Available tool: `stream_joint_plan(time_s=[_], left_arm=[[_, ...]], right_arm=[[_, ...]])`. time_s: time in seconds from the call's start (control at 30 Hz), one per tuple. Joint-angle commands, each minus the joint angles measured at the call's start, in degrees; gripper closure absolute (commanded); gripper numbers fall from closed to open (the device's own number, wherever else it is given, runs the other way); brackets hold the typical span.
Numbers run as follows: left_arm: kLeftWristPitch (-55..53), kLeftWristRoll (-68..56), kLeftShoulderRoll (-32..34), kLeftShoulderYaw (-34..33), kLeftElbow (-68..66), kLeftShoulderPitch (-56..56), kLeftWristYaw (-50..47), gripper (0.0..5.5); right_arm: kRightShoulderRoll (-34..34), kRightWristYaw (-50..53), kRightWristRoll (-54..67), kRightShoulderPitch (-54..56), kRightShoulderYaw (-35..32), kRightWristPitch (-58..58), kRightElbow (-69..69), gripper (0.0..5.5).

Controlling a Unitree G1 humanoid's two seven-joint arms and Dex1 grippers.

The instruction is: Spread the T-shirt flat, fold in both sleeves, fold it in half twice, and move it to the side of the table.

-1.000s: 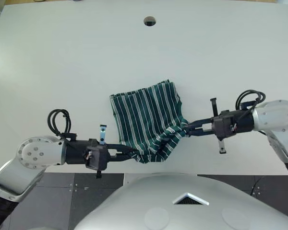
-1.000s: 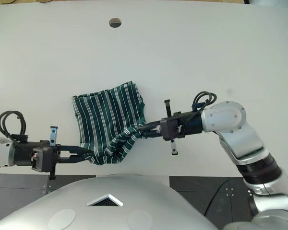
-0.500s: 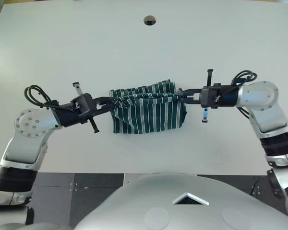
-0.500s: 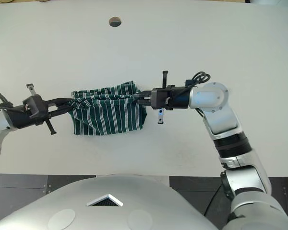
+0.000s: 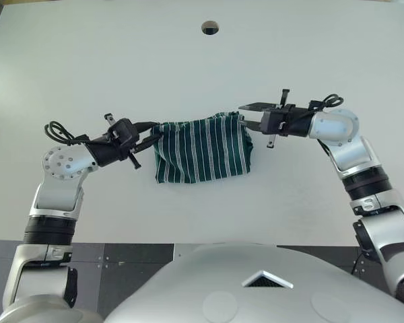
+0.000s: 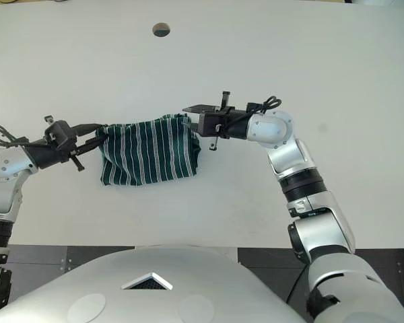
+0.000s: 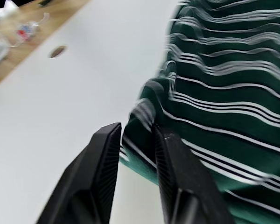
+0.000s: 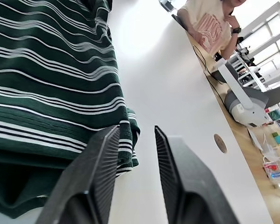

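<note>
White table (image 5: 121, 60) holds a folded striped shirt (image 5: 202, 148). Left gripper (image 5: 148, 134) and right gripper (image 5: 249, 115) sit open beside its far corners.

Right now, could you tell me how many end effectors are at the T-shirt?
2: the left end effector at the far left corner of the T-shirt, the right end effector at its far right corner, both open.

A white table (image 5: 310, 60) spread out on every side of the left gripper (image 5: 150, 132) and the right gripper (image 5: 248, 114). Its round cable hole (image 5: 209, 28) lay well beyond them, between the two and near the far edge. Past that edge ran a wood-coloured surface (image 8: 254, 149). Dark grey floor tiles (image 5: 121, 252) showed below the near edge, behind the left gripper. Far beyond the right gripper, bright windows (image 8: 270, 21) let in daylight.
</note>
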State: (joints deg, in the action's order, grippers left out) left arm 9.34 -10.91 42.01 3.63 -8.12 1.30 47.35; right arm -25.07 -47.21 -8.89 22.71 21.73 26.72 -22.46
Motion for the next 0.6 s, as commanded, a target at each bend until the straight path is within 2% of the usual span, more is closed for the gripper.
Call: stream_joint_plan(time_s=[0.03, 0.23, 0.43, 0.5, 0.6], left_arm=[[-1.96, 0.96, -1.75, -2.18, -1.83, -3.67, -3.05, 4.1], [-2.9, 3.63, -3.98, -5.49, -6.72, -8.76, -10.84, 4.1], [-1.46, 3.63, -7.14, -6.51, -6.0, -8.43, -13.31, 4.1], [-1.63, 3.54, -7.98, -6.56, -4.99, -7.72, -13.6, 4.1], [-0.88, 3.17, -9.42, -6.77, -5.71, -6.83, -13.49, 4.1]], right_arm=[[0.92, 2.79, -1.13, 2.36, -1.13, -0.07, -3.49, 3.49], [3.7, 3.65, 3.1, 1.49, -1.14, 6.19, 0.5, 3.49], [7.5, 0.42, 4.41, 0.53, 3.77, 8.96, 2.97, 3.49], [7.5, -0.24, 2.6, 0.57, 5.26, 7.88, 2.01, 3.49], [6.96, 4.08, -7.65, 3.14, 8.09, 4.64, -3.94, 3.49]])
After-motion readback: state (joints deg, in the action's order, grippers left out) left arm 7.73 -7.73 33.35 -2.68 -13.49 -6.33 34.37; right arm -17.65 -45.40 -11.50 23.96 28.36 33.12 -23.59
